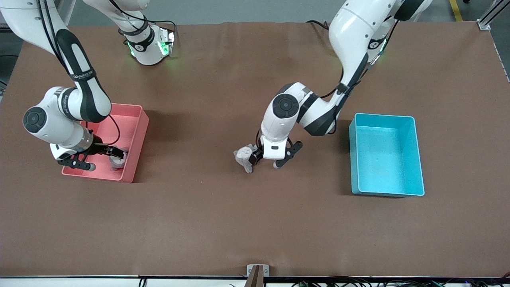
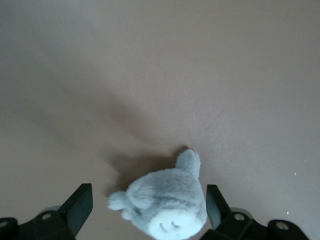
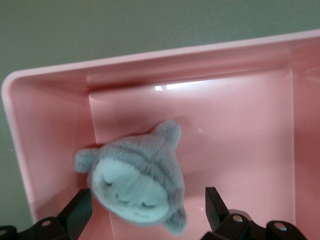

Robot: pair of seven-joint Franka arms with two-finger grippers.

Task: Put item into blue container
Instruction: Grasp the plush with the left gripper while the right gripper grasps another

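The blue container point(image 1: 382, 116) stands empty toward the left arm's end of the table. A grey plush toy point(image 1: 244, 156) lies on the mat mid-table. My left gripper point(image 1: 265, 161) is low over it and open. In the left wrist view the plush point(image 2: 165, 200) sits between the fingers point(image 2: 80, 206), close against one of them and apart from the other. A second grey plush point(image 1: 118, 159) lies inside the pink bin point(image 1: 137, 131). My right gripper point(image 1: 104, 159) hangs open in that bin, its fingers point(image 3: 216, 205) above the plush point(image 3: 135, 185) without touching it.
The pink bin point(image 3: 150, 55) stands toward the right arm's end of the table, its thin walls close around the right gripper. Brown mat point(image 1: 223, 215) covers the table. A small metal bracket point(image 1: 257, 271) sits at the table edge nearest the front camera.
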